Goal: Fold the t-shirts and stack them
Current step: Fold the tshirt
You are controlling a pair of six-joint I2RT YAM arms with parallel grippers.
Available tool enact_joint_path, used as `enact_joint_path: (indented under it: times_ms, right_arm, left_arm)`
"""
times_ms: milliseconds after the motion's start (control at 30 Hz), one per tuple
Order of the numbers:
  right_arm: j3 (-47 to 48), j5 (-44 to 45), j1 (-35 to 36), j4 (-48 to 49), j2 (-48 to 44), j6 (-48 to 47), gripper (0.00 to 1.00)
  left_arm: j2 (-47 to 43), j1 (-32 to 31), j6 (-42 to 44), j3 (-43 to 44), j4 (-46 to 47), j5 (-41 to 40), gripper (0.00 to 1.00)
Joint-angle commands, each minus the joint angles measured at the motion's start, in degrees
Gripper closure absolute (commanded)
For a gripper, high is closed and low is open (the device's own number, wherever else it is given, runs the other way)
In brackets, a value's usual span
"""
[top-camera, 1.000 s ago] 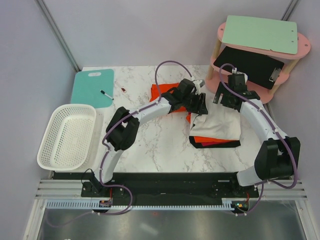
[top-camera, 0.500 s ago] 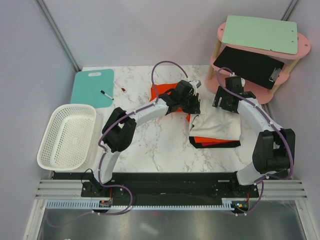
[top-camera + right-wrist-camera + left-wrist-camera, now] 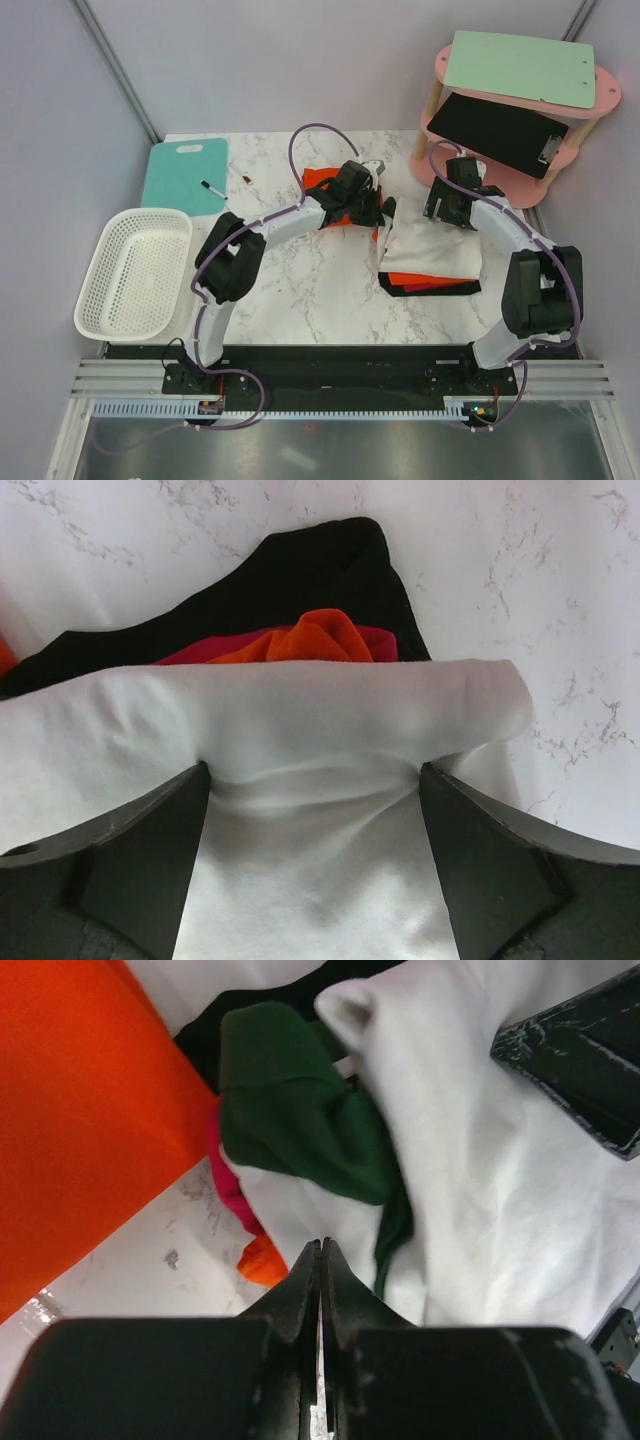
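Observation:
An orange-red t-shirt [image 3: 322, 183] lies spread at the back middle of the table; it fills the left of the left wrist view [image 3: 90, 1110]. To its right sits a pile with orange [image 3: 425, 279], pink and black layers, covered by a white cloth [image 3: 432, 245]. A dark green cloth [image 3: 300, 1110] is bunched at the pile's left edge. My left gripper [image 3: 383, 208] hangs shut and empty between the shirt and the pile [image 3: 320, 1245]. My right gripper [image 3: 445, 208] is open, its fingers [image 3: 150, 860] straddling the white cloth's folded edge [image 3: 300, 730].
A white latticed basket [image 3: 135, 270] stands at the left edge. A teal cutting board [image 3: 185, 172] with a pen [image 3: 212, 188] lies at the back left. A pink two-tier shelf [image 3: 515, 110] holding a green board and a black clipboard stands at the back right.
My left gripper has shut and drawn back leftward off the white cloth's edge. My right gripper has come down onto the cloth's back edge.

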Motion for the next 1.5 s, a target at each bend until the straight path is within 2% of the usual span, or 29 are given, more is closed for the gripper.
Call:
enact_joint_path:
  times_ms: [0,67,100,167,200,300,400,567,733,833,1133,1233,1300,1333,1400,1433,1467]
  right_arm:
    - [-0.5,0.7,-0.3,2.6,1.1,-0.9,0.07]
    - [-0.6,0.6,-0.1,3.1,0.0,-1.1,0.05]
    - [-0.6,0.7,0.2,3.2,-2.0,-1.4,0.05]
    - [-1.0,0.7,0.6,3.9,-4.3,-2.1,0.04]
    - [-1.0,0.6,1.3,4.0,-6.5,-2.3,0.03]
    - [-0.6,-0.7,2.8,5.3,-9.2,-3.3,0.02]
    - [1.5,-4.4,4.0,6.5,-7.5,-3.9,0.02]
    - [7.6,-12.5,5.5,7.3,-0.7,-3.9,0.02]
    - [9.5,-13.4,7.4,8.4,1.4,-3.3,0.02]
    - [9.3,-14.8,8.1,8.8,0.9,-3.3,0.02]
    - [10.2,-16.9,8.4,9.8,1.8,-4.0,0.02]
    - [11.3,-18.4,8.7,10.9,3.2,-4.0,0.02]
    - [12.4,-19.3,9.0,11.4,4.5,-4.0,0.02]
    - [12.7,-19.8,8.9,11.7,5.3,-3.9,0.02]
    - [13.7,-21.9,9.1,12.2,6.1,-3.6,0.02]
    - [14.0,-22.6,9.1,12.3,6.8,-3.5,0.02]
    - [14.4,-23.6,9.2,12.5,7.1,-3.4,0.02]
  left_arm:
    - [-2.3,1.0,0.9,-1.2,-0.8,-1.1,0.97]
    - [-3.6,1.0,1.0,-1.8,-0.8,-1.0,0.87]
    - [-4.2,1.0,1.1,-2.3,-0.7,-1.0,0.66]
    - [-7.0,1.0,1.7,-4.1,-0.5,-1.8,0.45]
    - [-8.2,1.0,1.8,-4.9,-0.5,-2.5,0.32]
    - [-12.8,1.1,2.8,-8.7,-0.5,-5.7,0.18]
    - [-16.5,2.1,3.4,-12.8,-0.5,-9.1,0.11]
    - [-18.8,9.7,1.2,-19.1,-0.5,-10.5,0.07]
    - [-13.7,20.0,-2.4,-19.9,-0.3,-6.5,0.07]
    - [-10.8,22.1,-3.1,-18.6,0.6,-6.0,0.07]
    - [-3.0,22.2,-5.0,-13.2,2.0,-0.7,0.09]
    - [-0.4,22.1,-6.5,-12.5,3.6,1.7,0.16]
    - [1.1,22.1,-7.5,-12.5,4.7,3.1,0.42]
    - [1.4,22.2,-7.6,-12.6,4.6,3.3,0.67]
    - [1.0,22.2,-7.8,-14.0,4.6,2.2,0.93]
    - [0.2,22.2,-7.8,-14.8,4.3,1.5,0.98]
    - [-0.5,22.4,-7.9,-15.9,4.2,0.8,0.98]
